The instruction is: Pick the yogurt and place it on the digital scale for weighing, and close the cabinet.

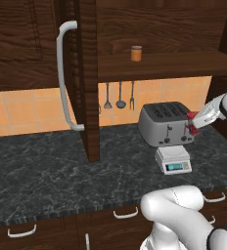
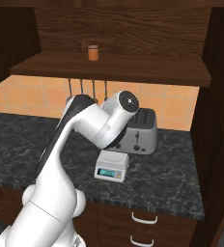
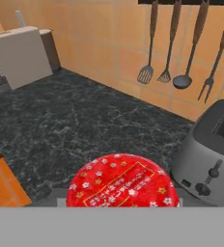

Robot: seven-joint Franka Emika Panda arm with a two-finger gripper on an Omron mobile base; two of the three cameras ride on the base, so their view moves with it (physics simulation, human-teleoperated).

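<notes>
The robot's fingers [image 1: 193,126] are clamped on the yogurt [image 1: 193,124], a small red cup, and hold it in the air at the right end of the toaster [image 1: 165,124], above and a little to the right of the scale [image 1: 173,159]. In the hand view the yogurt [image 3: 122,182] shows from above: a round red lid with white flowers and a boxed label, close under the camera, with the dark marbled worktop [image 3: 75,125] below it and the toaster [image 3: 210,159] just to its right.

The scale is a small white box with a bluish display on its near face. It stands on the worktop [image 1: 47,171] just in front of the toaster, and its top platform is bare. From the right base view the scale [image 2: 112,165] sits near the toaster [image 2: 142,131], in full view.

The cabinet [image 1: 88,78] is open: its dark wooden door stands edge-on, swung out over the worktop, with a long curved silver handle [image 1: 64,75] on its left side. On the cabinet shelf [image 1: 159,66] stands a small orange can [image 1: 136,53]. Four utensils [image 1: 119,95] hang on the orange tiled wall under the shelf. Drawers [image 1: 125,215] with small white handles run under the near edge of the worktop.
</notes>
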